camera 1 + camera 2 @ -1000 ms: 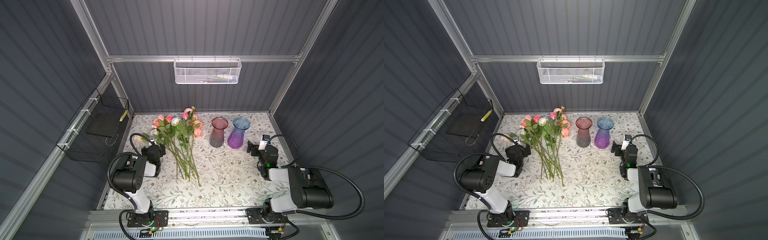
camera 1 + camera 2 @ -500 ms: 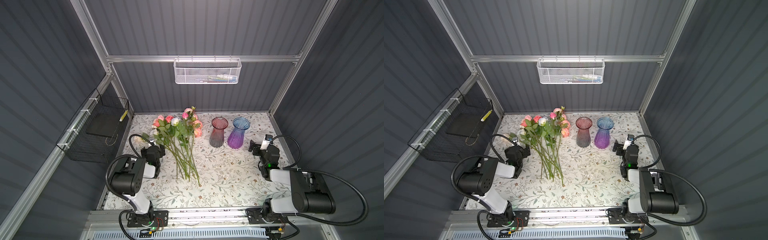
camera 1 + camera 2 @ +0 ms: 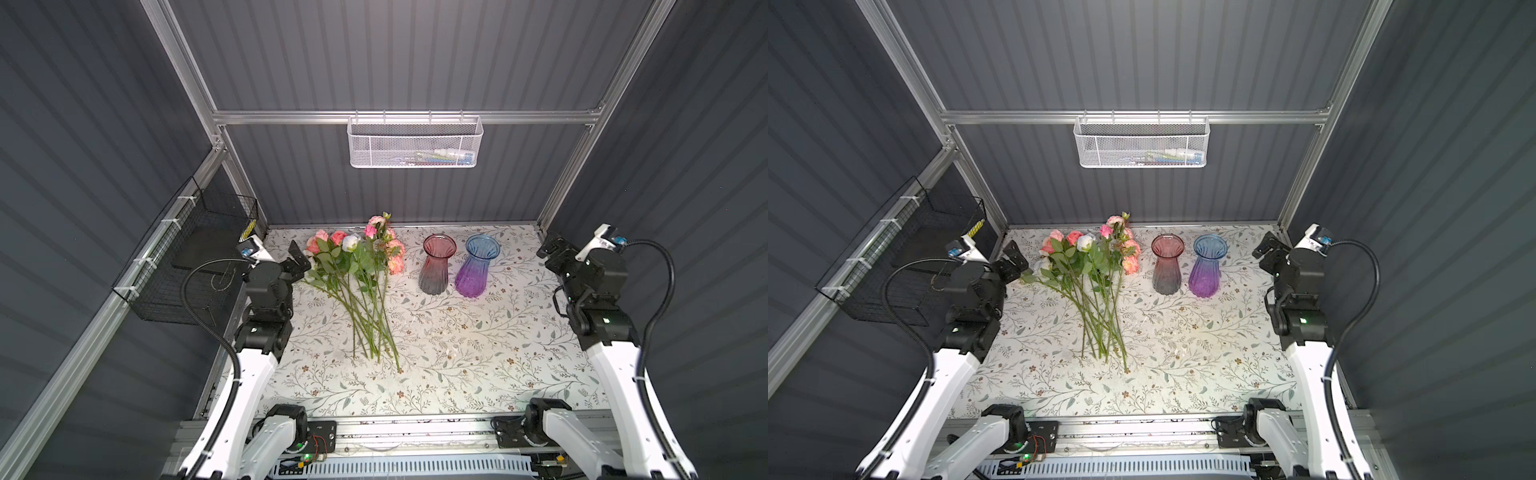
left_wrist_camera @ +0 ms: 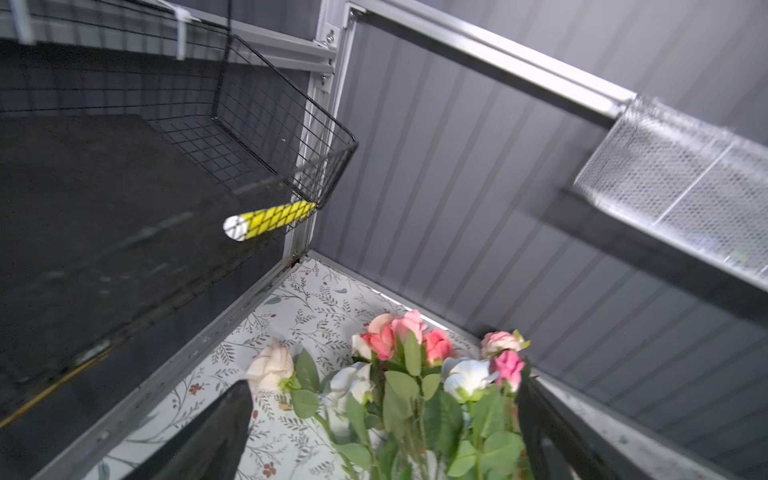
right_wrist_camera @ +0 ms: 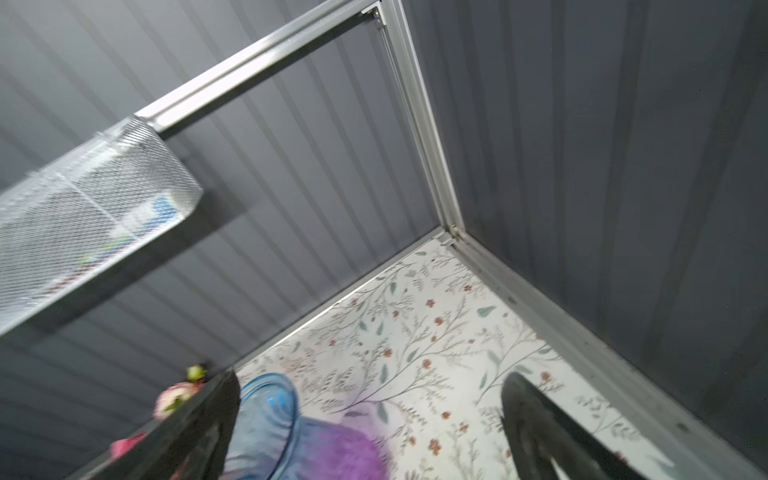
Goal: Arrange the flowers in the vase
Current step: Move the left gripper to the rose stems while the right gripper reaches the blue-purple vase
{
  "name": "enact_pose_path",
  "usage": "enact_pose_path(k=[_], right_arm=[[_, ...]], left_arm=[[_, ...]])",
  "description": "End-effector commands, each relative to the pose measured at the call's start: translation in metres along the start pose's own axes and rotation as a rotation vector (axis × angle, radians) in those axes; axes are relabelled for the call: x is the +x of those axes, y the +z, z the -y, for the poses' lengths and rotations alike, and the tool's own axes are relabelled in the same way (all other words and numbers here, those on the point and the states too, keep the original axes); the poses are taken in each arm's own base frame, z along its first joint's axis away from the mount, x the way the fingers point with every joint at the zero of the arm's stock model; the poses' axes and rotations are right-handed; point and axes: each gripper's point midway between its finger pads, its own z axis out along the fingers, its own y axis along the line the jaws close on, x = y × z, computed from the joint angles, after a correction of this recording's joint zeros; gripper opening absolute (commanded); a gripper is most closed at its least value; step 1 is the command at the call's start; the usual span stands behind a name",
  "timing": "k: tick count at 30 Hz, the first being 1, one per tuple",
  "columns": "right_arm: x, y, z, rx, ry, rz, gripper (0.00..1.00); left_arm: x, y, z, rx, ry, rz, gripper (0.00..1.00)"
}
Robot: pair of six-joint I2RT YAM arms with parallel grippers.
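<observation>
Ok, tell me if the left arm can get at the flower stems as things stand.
Probably yes. The left hand is open, raised high to the left of the flowers, which lie loose on the table with nothing in between. The pink vase and blue vase stand apart, on the bunch's other side.

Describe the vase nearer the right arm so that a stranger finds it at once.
On the floral table, near the back wall, two glass vases stand right of the lying flowers. The outer one is the blue vase, purple below; the pink vase beside it fades to grey.
</observation>
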Motion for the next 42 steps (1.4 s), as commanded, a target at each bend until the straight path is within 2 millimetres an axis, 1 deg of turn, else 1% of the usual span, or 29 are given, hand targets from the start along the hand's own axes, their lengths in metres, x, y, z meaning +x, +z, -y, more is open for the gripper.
enact_pose_path(k=[1,2,3,4,5,7,8,11,13,14,15,17,21,24,26,29,35,40,42], right_arm=[[0.058,-0.009,-0.003,-0.054,0.132,-0.278,0.87],[0.058,-0.012,-0.01,-0.08,0.116,-0.309,0.82],[0.059,-0.013,-0.014,-0.091,0.103,-0.335,0.79],[0.06,-0.014,-0.015,-0.083,0.094,-0.364,0.72],[0.059,-0.014,-0.016,-0.071,0.077,-0.389,0.66],[0.059,-0.013,-0.01,-0.013,0.061,-0.425,0.58],[0.06,-0.012,-0.008,0.005,0.052,-0.448,0.54],[0.067,-0.003,-0.01,0.017,0.047,-0.508,0.44],[0.072,0.004,-0.014,0.012,0.035,-0.55,0.43],[0.075,0.011,-0.014,0.02,0.026,-0.575,0.43],[0.075,0.016,-0.016,0.022,0.017,-0.588,0.43],[0.075,0.025,-0.02,0.022,0.003,-0.604,0.45],[0.08,0.044,-0.026,0.034,-0.018,-0.658,0.46],[0.085,0.055,-0.037,0.013,-0.038,-0.687,0.47],[0.091,0.064,-0.044,-0.01,-0.026,-0.716,0.47],[0.101,0.076,-0.05,-0.02,-0.022,-0.754,0.47],[0.125,0.099,-0.059,-0.019,-0.037,-0.836,0.45],[0.142,0.112,-0.058,0.018,-0.054,-0.876,0.43],[0.149,0.115,-0.056,0.032,-0.057,-0.888,0.43]], left_arm=[[0.045,-0.033,-0.022,-0.067,-0.134,-0.24,1.0],[0.043,-0.038,-0.009,0.025,-0.103,-0.238,1.0],[0.043,-0.044,-0.002,0.081,-0.091,-0.237,1.0],[0.042,-0.051,0.0,0.115,-0.088,-0.228,1.0],[0.042,-0.056,-0.001,0.123,-0.095,-0.221,1.0],[0.043,-0.064,-0.002,0.141,-0.131,-0.215,1.0],[0.044,-0.065,0.002,0.171,-0.123,-0.217,1.0],[0.046,-0.065,0.0,0.153,-0.154,-0.232,1.0],[0.05,-0.062,0.003,0.162,-0.166,-0.246,1.0],[0.055,-0.057,0.003,0.156,-0.179,-0.264,1.0],[0.063,-0.053,0.003,0.144,-0.193,-0.297,1.0],[0.079,-0.044,0.01,0.161,-0.19,-0.373,1.0],[0.113,-0.027,0.013,0.11,-0.165,-0.554,1.0],[0.136,-0.022,0.025,0.163,-0.159,-0.666,1.0],[0.149,-0.022,0.033,0.212,-0.173,-0.716,0.99],[0.16,-0.023,0.042,0.271,-0.201,-0.755,0.97],[0.176,-0.027,0.043,0.303,-0.203,-0.812,0.94],[0.186,-0.029,0.041,0.308,-0.199,-0.842,0.94],[0.189,-0.034,0.045,0.335,-0.2,-0.866,0.94]])
